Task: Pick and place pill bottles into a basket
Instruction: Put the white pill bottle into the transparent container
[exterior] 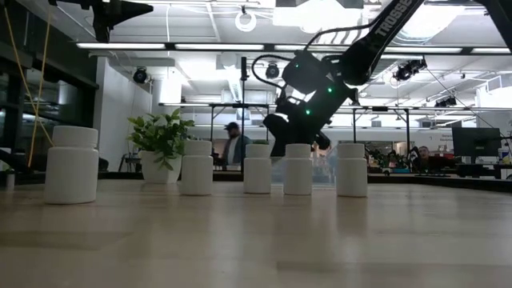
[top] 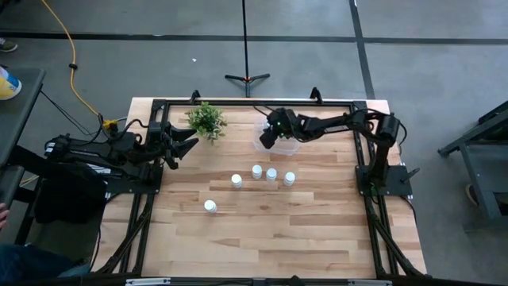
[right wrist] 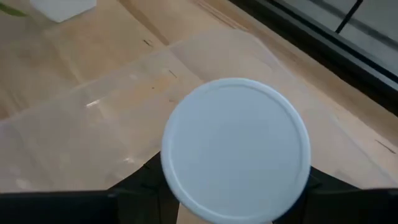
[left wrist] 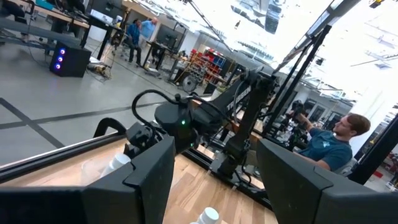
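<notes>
Near: five pill bottles (top: pixel 271 174) loose on table (top: pixel 278 238), mid-board. Far: right gripper (top: pixel 272 131) clamped on sixth bottle (right wrist: pixel 235 149), hovering over clear basket (top: pixel 290 147). Left gripper (top: pixel 186 144) parked beside plant (top: pixel 206 119), jaws apart, empty. Rec: lower bottle inside basket walls, release upright, w/o tipping.

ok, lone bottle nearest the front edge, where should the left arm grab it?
Take that pill bottle by its round sides, coming straight down from above. It stands upright and well apart from the row of four bottles, so fingers fit either side. The left gripper, open and empty, is probably the closer one.
</notes>
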Robot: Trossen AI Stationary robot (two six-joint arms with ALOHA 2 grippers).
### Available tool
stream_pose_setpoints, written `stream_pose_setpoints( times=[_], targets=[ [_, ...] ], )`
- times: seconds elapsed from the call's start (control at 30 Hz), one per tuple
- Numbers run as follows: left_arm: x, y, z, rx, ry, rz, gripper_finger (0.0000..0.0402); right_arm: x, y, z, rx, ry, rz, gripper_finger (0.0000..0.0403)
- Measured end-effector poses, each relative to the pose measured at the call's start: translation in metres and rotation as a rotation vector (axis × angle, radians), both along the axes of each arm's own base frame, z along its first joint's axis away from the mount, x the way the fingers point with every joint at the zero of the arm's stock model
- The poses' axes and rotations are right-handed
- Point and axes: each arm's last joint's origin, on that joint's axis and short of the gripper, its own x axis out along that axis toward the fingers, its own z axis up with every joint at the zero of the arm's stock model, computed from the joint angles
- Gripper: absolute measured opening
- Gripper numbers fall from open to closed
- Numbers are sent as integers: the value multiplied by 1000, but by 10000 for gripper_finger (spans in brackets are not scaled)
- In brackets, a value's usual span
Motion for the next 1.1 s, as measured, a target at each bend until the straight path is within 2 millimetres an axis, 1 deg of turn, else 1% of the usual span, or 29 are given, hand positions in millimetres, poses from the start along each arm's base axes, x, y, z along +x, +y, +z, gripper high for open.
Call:
stream_pose_setpoints(
  times=[0.13, 0.37, 0.67, 1.1],
  targets=[
    [0, 0, 0, 0, 0, 0, 260, 2, 0, -6, -19, 22, -6, 169],
    [0, 0, 0, 0, 0, 0, 260, 0, 2, -11, 30, 33, 11, 169],
    [0, 0, 0, 0, 0, 0, 260, 1, 2, -11, 63, 8, 11, 169],
    [0, 0, 0, 0, 0, 0, 260, -4, 5, -16, 134, 65, 7, 169]
  ],
)
